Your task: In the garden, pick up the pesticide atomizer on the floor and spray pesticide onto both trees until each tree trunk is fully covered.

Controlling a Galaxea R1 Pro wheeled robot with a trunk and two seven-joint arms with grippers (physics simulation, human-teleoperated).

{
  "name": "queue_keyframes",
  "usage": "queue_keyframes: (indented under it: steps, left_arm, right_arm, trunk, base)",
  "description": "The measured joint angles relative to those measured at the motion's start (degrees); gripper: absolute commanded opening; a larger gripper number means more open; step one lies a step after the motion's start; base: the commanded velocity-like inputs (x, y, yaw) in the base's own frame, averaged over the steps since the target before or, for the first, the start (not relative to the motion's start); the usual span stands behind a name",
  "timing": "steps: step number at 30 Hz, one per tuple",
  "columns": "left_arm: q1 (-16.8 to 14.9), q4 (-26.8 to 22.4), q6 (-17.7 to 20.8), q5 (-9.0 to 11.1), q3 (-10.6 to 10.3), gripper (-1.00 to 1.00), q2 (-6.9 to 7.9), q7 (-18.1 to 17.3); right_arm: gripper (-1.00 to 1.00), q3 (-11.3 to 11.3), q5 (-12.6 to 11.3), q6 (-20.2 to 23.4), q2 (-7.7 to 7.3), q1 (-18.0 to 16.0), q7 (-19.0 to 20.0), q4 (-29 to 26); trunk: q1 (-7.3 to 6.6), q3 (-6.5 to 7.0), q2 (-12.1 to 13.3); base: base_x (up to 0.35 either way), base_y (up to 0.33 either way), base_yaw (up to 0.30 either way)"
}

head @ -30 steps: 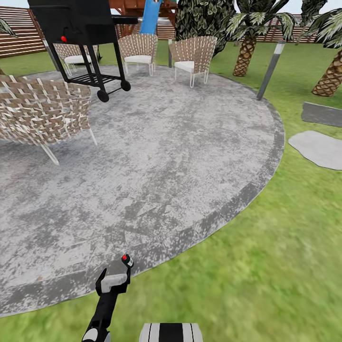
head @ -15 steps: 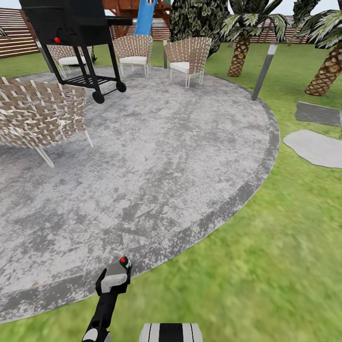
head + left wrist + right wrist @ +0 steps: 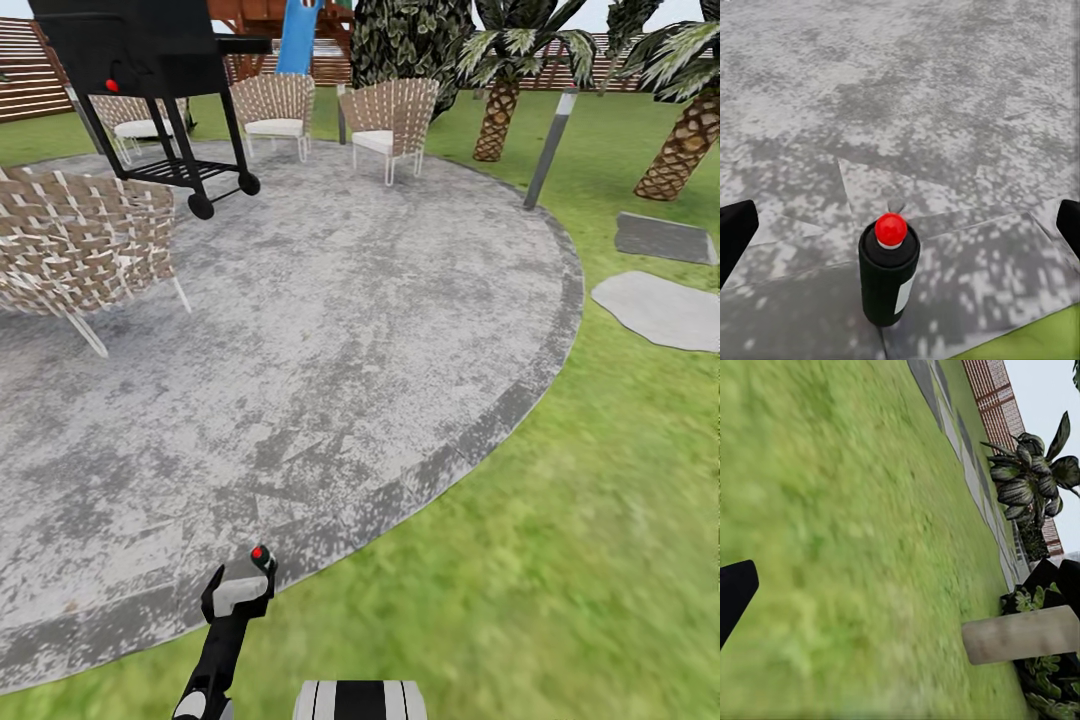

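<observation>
A round grey stone patio is spreading across most of the head view, ringed by green lawn. Near the patio's front edge, the pesticide atomizer, a small dark bottle with a red cap, is standing upright on the stone rim. The left gripper is hovering just on the near side of it, at the end of the black left arm. In the left wrist view the atomizer is standing between the two dark fingertips, which are spread wide and well clear of the bottle on either side. In the right wrist view both dark fingertips are showing, spread wide, with blurred grass between them. At the patio's far edge, a black wheeled grill and woven chairs are standing; another woven chair is sitting at its left edge. A grey lamp post, scaly-trunked palms and flat stepping stones are lying off the patio's right edge, with a brown slatted fence behind.
</observation>
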Motion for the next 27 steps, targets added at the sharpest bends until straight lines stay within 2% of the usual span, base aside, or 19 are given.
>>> queue_keyframes:
  steps: [5, 20, 27]
  left_arm:
    - [0.0, -0.1, 0.0, -0.1, 0.0, 1.0, 0.0, 0.0]
    - [0.0, -0.8, -0.1, 0.0, 0.0, 1.0, -0.06, 0.0]
    - [0.0, -1.6, -0.1, 0.0, 0.0, 1.0, -0.07, 0.0]
  right_arm:
    - [1.0, 0.0, 0.0, 0.0, 0.08, 0.0, 0.0, 0.0]
    - [1.0, 0.0, 0.0, -0.1, 0.09, 0.0, 0.0, 0.0]
    - [1.0, 0.0, 0.0, -0.1, 0.09, 0.0, 0.0, 0.0]
  trunk:
    - [0.0, 0.0, 0.0]
    - [0.39, -3.32, -0.2]
    - [0.39, -3.32, -0.2]
  base:
    - [0.003, 0.0, -0.01]
    - [0.0, 0.0, 0.0]
    - [0.0, 0.0, 0.0]
